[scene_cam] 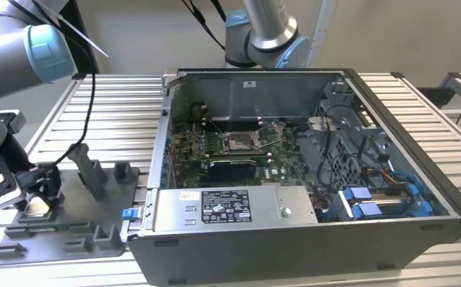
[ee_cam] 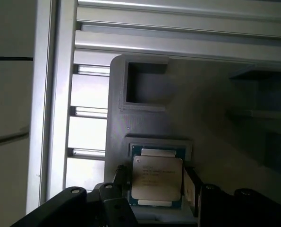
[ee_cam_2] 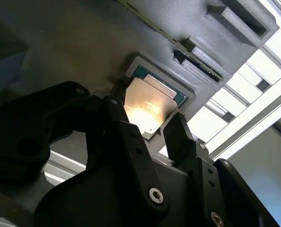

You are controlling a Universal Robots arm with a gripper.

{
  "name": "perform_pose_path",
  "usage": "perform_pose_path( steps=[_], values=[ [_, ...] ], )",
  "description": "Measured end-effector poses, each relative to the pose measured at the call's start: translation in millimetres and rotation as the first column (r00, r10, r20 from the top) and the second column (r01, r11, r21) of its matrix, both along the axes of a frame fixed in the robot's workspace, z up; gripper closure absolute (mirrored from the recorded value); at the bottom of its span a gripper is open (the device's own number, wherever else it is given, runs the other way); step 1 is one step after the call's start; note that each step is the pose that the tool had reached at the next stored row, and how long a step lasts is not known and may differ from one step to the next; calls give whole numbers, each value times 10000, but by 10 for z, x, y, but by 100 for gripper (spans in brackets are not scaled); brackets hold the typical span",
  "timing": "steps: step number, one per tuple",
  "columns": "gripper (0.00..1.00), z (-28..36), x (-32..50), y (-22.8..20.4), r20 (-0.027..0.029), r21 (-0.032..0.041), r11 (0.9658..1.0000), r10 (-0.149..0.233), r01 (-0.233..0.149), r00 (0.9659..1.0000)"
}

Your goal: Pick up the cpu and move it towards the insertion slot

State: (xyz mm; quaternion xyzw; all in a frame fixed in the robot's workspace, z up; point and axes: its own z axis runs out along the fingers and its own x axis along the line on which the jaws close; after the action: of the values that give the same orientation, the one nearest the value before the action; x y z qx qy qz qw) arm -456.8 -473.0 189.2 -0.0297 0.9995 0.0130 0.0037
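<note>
The cpu is a small silvery square chip lying in a framed recess of the grey tray, at the exterior view's left. My gripper is down over it. In both wrist views the cpu sits between the two black fingers, which stand a little clear of two of its opposite edges. It lies flat in the recess with the gripper still open around it. The insertion slot is the metal-framed socket in the middle of the green motherboard, far to the exterior view's right of the gripper.
The open computer case stands beside the tray, its wall between gripper and motherboard. Upright grey blocks rise from the tray near the gripper. A second robot arm's base stands behind the case. The table is of ribbed aluminium slats.
</note>
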Motion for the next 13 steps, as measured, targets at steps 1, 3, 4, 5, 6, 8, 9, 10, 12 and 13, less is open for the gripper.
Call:
perform_pose_path(
  steps=[1,3,4,5,6,8,9,10,12,13],
  values=[
    [0,0,0,0,0,-1,10000,0,0,10000],
    [0,0,0,0,0,-3,10000,0,0,10000],
    [0,0,0,0,0,-3,10000,-1,1,10000],
    [100,1,-1,0,-2,-5,10000,-1,1,10000],
    [100,1,-1,0,-2,-6,10000,-1,1,10000],
    [100,1,0,0,-1,-8,10000,-1,1,10000],
    [100,1,0,0,-1,-10,10000,-1,1,10000],
    [100,1,0,0,-1,-10,10000,0,0,10000],
    [100,1,0,0,-1,-12,10000,0,0,10000],
    [100,0,0,0,-1,-13,10000,0,0,10000]
  ],
)
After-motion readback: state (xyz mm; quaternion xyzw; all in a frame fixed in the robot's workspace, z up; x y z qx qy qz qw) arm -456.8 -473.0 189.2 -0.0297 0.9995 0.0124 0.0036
